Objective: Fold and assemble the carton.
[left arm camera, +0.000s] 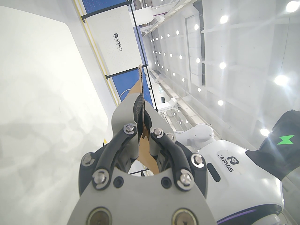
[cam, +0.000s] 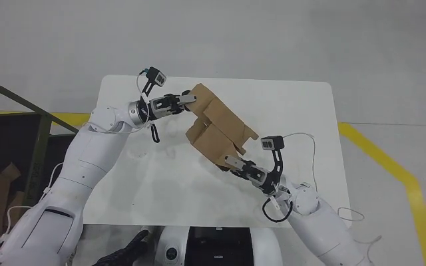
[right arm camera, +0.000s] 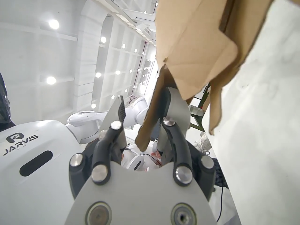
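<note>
the carton (cam: 216,126), plain brown cardboard and only part folded, sits tilted over the middle of the white table (cam: 293,106), its loose flaps sticking out on several sides. the left gripper (cam: 188,100) is at the carton's far corner, and in its wrist view the left gripper (left arm camera: 140,108) has its jaws pressed together on a thin flap edge of the carton (left arm camera: 140,87), which runs straight out between the pads. the right gripper (cam: 229,161) is at the carton's near corner, on the side opposite the left one. from its wrist the right gripper (right arm camera: 145,108) has its jaws apart: a narrow flap of the carton (right arm camera: 194,36) lies between them against one finger (right arm camera: 168,99), with a gap to the other.

a white cable (cam: 307,137) loops just beyond the carton's right side, near the right arm's wrist camera. well to the left of the carton, off the table, stands a dark green metal frame (cam: 41,133), with cardboard scraps (cam: 8,176) below it. a yellow floor stripe (cam: 376,149) runs over the grey floor to the right of the carton, past the table edge. behind the carton's flap in the left wrist view stand a white panel (left arm camera: 114,43) on black posts, blue boards and a ceiling with round lights (left arm camera: 281,80).
</note>
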`<act>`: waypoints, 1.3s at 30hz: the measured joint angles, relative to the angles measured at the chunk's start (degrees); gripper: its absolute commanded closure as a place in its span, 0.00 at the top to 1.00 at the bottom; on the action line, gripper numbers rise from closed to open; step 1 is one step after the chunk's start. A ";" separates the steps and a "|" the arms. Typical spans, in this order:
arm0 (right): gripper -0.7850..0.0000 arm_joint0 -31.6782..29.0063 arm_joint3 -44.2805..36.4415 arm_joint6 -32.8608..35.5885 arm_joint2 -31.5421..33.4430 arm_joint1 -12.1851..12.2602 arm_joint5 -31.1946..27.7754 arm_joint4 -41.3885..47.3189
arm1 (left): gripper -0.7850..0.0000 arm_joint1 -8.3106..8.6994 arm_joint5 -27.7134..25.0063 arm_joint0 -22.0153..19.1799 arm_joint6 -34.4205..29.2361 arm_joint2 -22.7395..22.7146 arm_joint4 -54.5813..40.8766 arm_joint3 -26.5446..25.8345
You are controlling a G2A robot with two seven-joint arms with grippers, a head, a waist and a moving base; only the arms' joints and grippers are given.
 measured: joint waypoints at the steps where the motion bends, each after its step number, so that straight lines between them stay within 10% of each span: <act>1: 0.27 0.02 0.00 -0.14 0.00 -0.03 0.23 -0.27 | 0.00 0.00 0.00 0.00 0.00 0.00 0.00 0.00; 16: 0.00 -0.42 -0.07 -4.60 1.08 -0.30 2.45 -5.12 | 0.00 0.00 0.00 0.00 0.00 0.00 0.00 0.00; 18: 0.00 -0.51 -0.14 -4.76 1.32 -0.30 2.43 -5.23 | 0.42 0.00 0.00 0.00 0.00 0.00 0.00 0.00; 19: 0.00 -0.58 -0.23 -4.76 1.50 -0.28 2.39 -5.28 | 0.94 0.00 0.00 0.00 0.00 0.00 0.00 0.00; 20: 0.00 -0.64 -0.31 -4.72 1.66 -0.27 2.37 -5.31 | 1.00 0.00 0.00 0.00 0.00 0.00 0.00 0.00; 39: 0.00 -0.99 -5.06 9.75 7.74 2.05 5.74 -10.94 | 1.00 0.00 0.00 0.00 0.00 0.00 0.00 0.00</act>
